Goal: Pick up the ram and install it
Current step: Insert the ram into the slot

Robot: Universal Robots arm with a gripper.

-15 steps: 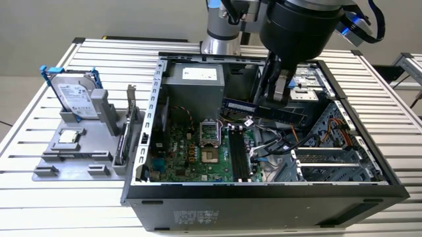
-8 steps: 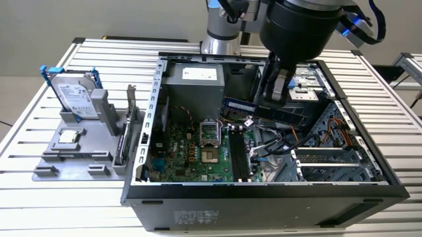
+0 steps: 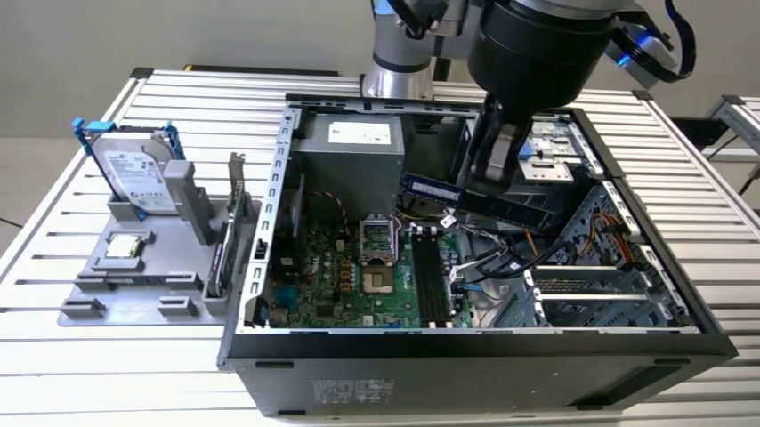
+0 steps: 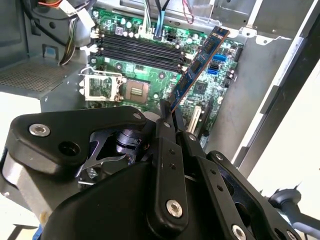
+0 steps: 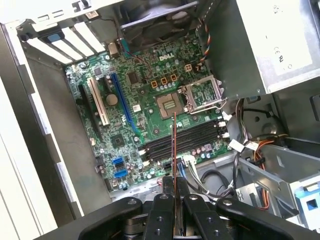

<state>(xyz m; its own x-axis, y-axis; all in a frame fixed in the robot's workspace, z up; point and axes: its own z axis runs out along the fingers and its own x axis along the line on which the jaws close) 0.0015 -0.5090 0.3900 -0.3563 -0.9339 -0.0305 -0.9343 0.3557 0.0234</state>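
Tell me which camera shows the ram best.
The second wrist view: the ram shows its blue face along nearly its whole length, rising from the gripper over the motherboard. The first wrist view shows it edge-on, a thin line. The exterior view shows it partly behind the gripper.

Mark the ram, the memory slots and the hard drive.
ram [image 4: 197,69]: second wrist view, middle of the blue board.
memory slots [image 5: 195,136]: first wrist view, middle of the black slot bank.
hard drive [image 3: 132,173]: exterior view, its silver face.
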